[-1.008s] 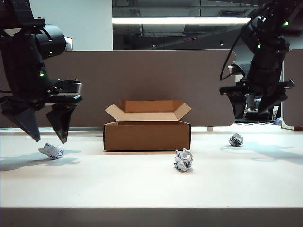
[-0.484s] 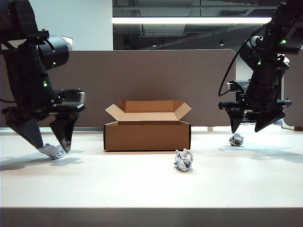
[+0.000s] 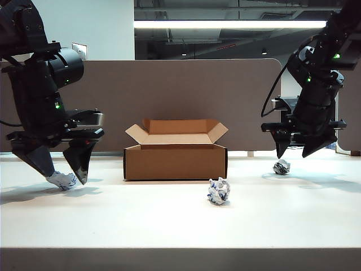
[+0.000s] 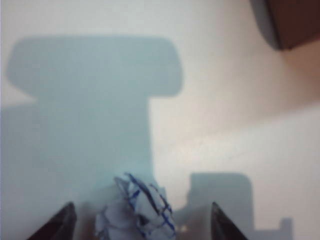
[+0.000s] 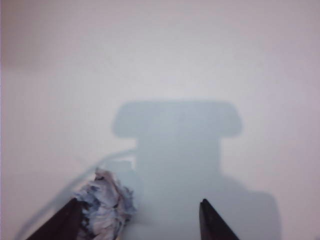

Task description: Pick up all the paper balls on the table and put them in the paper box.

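Observation:
Three paper balls lie on the table (image 3: 169,226). The brown paper box (image 3: 175,161) stands at the middle with its flaps open. My left gripper (image 3: 66,176) is open and low over the table, and its fingers straddle the left paper ball (image 3: 62,180). In the left wrist view that ball (image 4: 136,210) sits between the two fingertips of the left gripper (image 4: 141,220). My right gripper (image 3: 294,156) hangs open just above the right paper ball (image 3: 281,166). In the right wrist view this ball (image 5: 107,205) lies close beside one finger of the right gripper (image 5: 138,215). A third ball (image 3: 218,191) rests in front of the box.
A grey-brown partition panel (image 3: 169,96) runs behind the table. A corner of the box (image 4: 295,22) shows in the left wrist view. The table's thick front edge (image 3: 180,258) runs along the near side.
Both arms have come down. The left gripper sank until its fingers stood round the left ball. The right gripper dropped to just above the right ball.

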Action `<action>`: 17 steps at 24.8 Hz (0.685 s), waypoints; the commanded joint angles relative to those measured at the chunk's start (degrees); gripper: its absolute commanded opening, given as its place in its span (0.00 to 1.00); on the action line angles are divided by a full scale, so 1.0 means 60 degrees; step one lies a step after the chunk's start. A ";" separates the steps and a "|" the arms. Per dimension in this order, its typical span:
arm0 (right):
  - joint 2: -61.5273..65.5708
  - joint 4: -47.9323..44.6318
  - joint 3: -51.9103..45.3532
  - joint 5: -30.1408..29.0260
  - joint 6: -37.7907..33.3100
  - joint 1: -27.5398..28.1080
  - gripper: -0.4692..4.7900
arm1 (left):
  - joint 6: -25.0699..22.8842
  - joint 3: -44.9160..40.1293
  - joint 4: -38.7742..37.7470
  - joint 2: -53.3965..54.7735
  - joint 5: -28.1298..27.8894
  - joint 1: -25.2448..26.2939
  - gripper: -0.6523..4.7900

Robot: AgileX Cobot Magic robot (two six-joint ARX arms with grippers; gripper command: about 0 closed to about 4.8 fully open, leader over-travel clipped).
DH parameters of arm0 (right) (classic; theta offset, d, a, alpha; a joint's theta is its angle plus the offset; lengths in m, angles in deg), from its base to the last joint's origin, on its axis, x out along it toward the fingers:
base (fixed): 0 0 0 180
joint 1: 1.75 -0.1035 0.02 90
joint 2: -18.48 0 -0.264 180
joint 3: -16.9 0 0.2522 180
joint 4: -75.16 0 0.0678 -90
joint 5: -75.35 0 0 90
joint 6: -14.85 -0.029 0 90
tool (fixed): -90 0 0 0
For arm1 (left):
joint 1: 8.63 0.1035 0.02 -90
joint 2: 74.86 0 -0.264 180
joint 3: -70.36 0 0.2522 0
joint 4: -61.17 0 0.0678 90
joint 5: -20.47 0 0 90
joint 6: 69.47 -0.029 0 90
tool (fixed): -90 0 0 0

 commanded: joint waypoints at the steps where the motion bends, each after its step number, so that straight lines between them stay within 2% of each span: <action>1: 0.0168 -0.0025 0.0284 -0.0240 -0.0033 0.0069 0.71 | 0.0004 0.0047 0.0157 -0.0036 0.0047 0.0011 0.75; 5: 0.0492 -0.0036 0.0605 -0.0688 -0.0193 0.0098 0.71 | 0.0000 0.0047 0.0182 -0.0036 0.0033 0.0015 0.74; 17: 0.0758 0.0076 0.0747 -0.0973 -0.0200 0.0098 0.70 | 0.0040 0.0047 0.0153 -0.0036 0.0073 0.0011 0.73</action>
